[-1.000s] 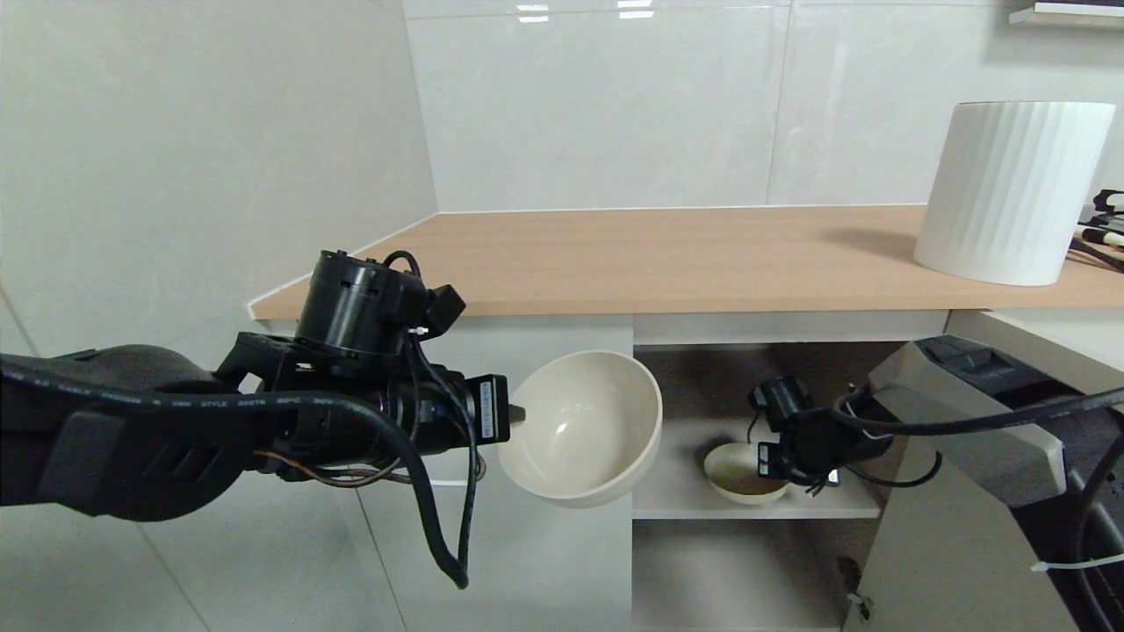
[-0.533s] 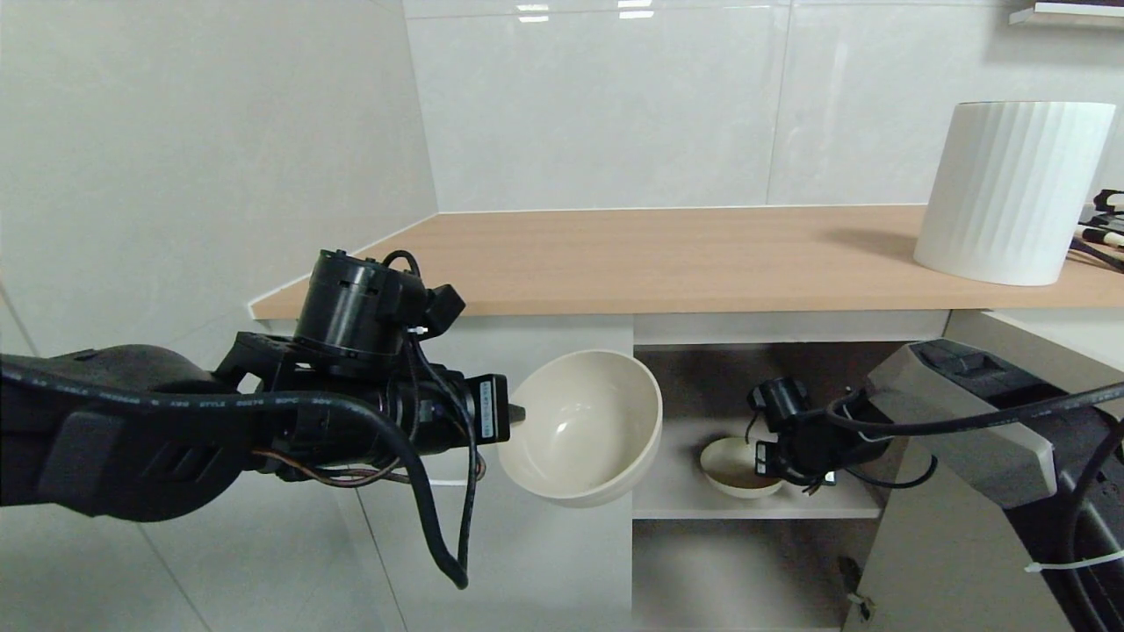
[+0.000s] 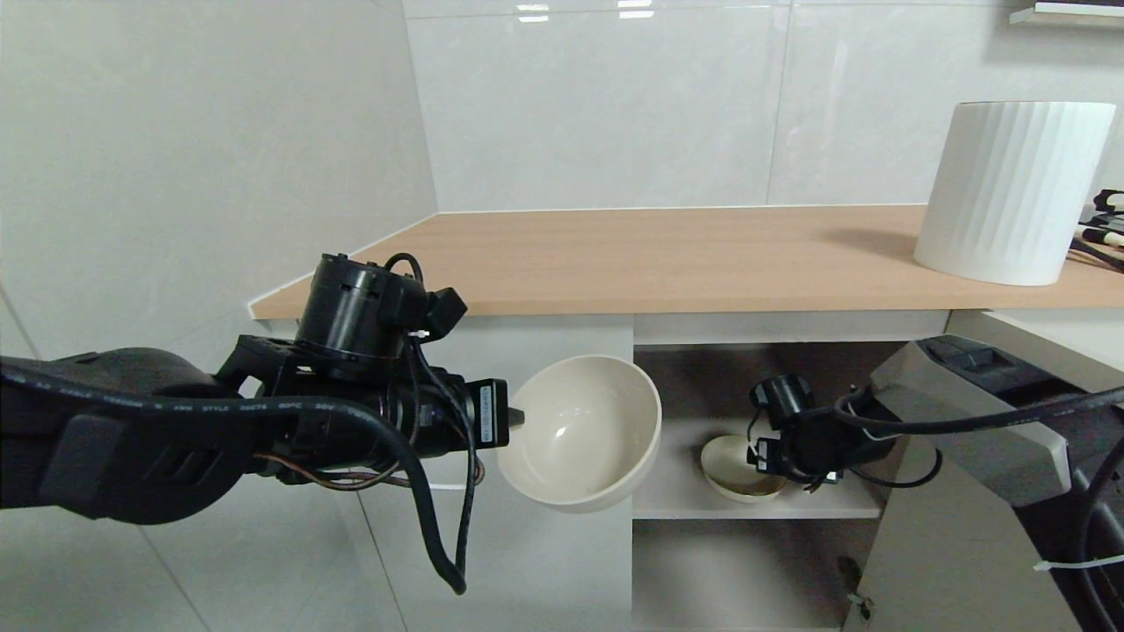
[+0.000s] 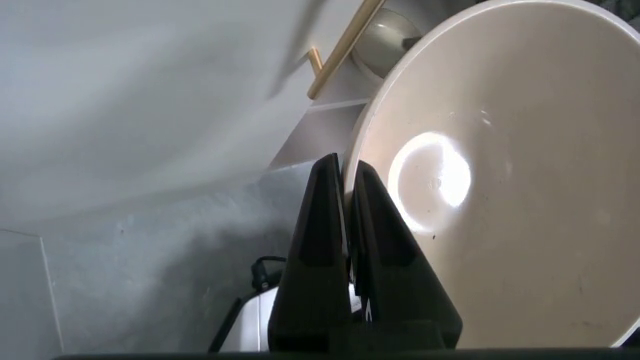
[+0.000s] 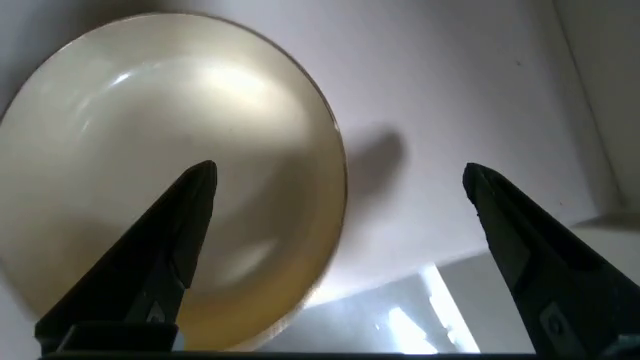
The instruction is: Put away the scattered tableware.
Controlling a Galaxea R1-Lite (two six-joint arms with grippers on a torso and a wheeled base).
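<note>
My left gripper [image 3: 518, 418] is shut on the rim of a large cream bowl [image 3: 581, 430], held tilted in the air in front of the cabinet's left panel. In the left wrist view its fingers [image 4: 330, 210] pinch that bowl's [image 4: 500, 170] edge. A smaller cream bowl [image 3: 733, 470] rests on the shelf [image 3: 676, 496] inside the open cabinet. My right gripper [image 3: 766, 461] is at this bowl's right side. In the right wrist view the right gripper [image 5: 340, 185] stands open, one finger over the small bowl [image 5: 170, 190] and one outside its rim.
A wooden countertop [image 3: 659, 254] runs above the cabinet, with a tall white ribbed container [image 3: 1010, 189] at its right and some utensils [image 3: 1102, 230] beyond. The open cabinet door [image 3: 948, 535] stands at the right. White tiled walls close the left side and back.
My right gripper opened inside the cabinet, and the small bowl sits about where it was. The left arm with its bowl dipped very slightly.
</note>
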